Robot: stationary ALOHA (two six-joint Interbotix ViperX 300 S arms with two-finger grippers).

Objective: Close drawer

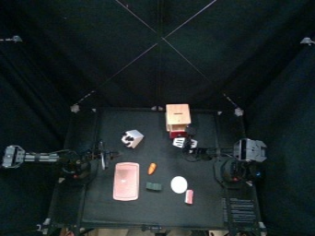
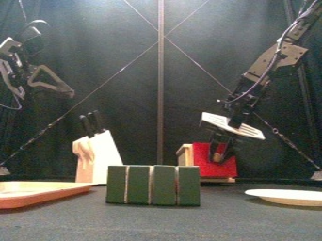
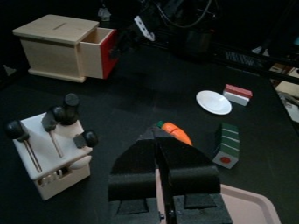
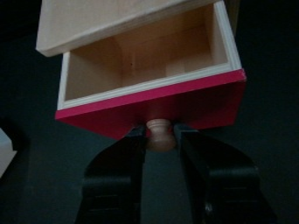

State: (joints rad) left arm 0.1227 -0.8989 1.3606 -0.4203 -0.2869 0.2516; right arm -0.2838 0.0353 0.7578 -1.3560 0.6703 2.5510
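Fingers of the right gripper (image 4: 162, 143) pinch the small knob on the drawer (image 4: 158, 103), which juts out of the wooden cabinet (image 1: 180, 114) at the table's far middle (pulled open). Left gripper (image 3: 162, 159), jaws pressed together, hangs left.

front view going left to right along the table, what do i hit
pink tray → white knife block → dark green block → red drawer with the right gripper at it → white plate
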